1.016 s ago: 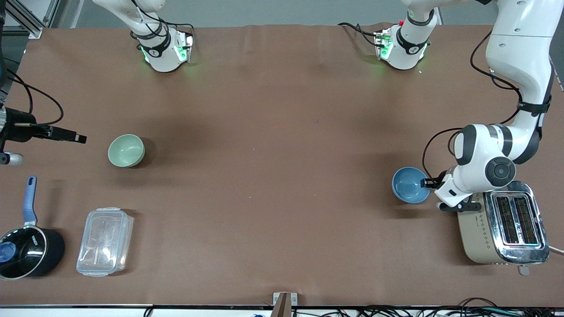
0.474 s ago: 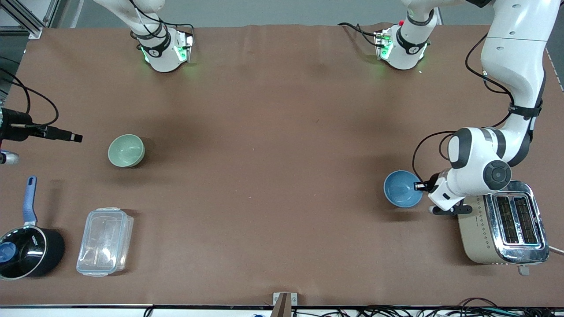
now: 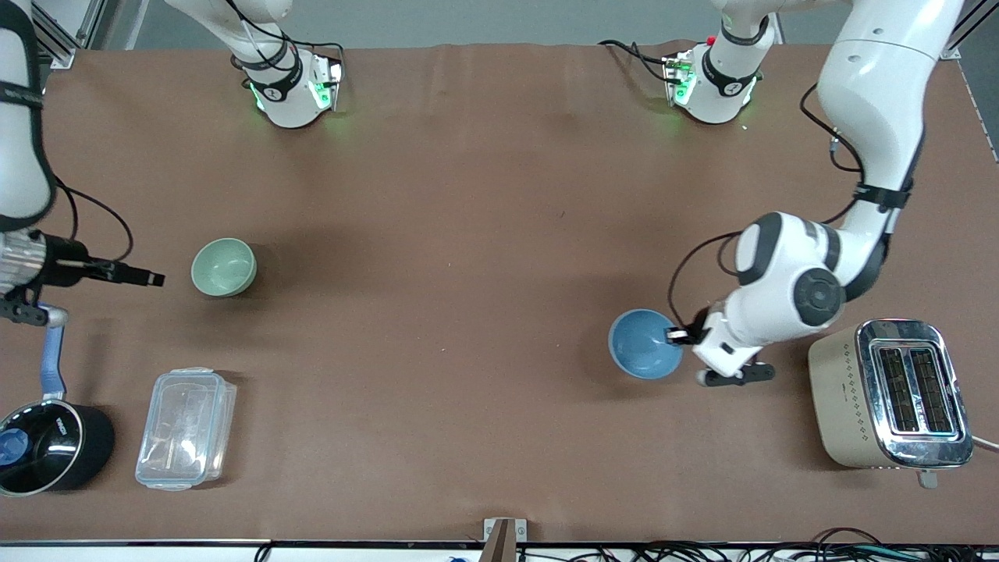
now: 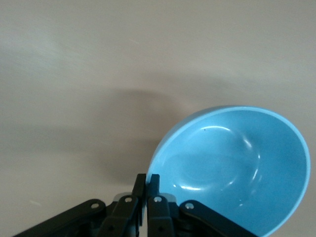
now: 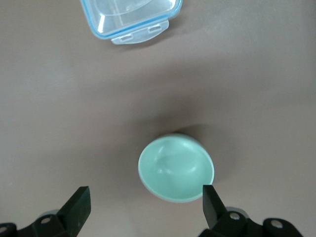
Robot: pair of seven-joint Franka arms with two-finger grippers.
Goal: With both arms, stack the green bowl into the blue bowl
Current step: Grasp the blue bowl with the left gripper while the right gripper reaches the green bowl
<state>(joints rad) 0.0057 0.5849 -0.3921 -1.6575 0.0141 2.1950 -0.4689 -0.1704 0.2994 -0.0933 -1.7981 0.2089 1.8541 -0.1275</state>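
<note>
The left pincer (image 3: 677,336) is clenched on the rim of the blue bowl (image 3: 645,343), at the side toward the toaster (image 3: 890,394). In the left wrist view the two fingers (image 4: 146,195) press together on the rim of the bowl (image 4: 237,170), which tilts and casts a shadow on the worktop (image 3: 468,234). It hangs over the worktop toward the left arm's end, beside the toaster.

The green bowl (image 3: 224,267) sits on the worktop toward the right arm's end, well apart from the blue one. The right pincer (image 5: 145,205) hovers over that end with its fingers spread wide, released, and in the right wrist view the green bowl (image 5: 176,167) lies between them and apart from both. A clear lidded box (image 3: 186,428) lies nearer the front camera than the green bowl, with a black saucepan (image 3: 48,437) beside it.
</note>
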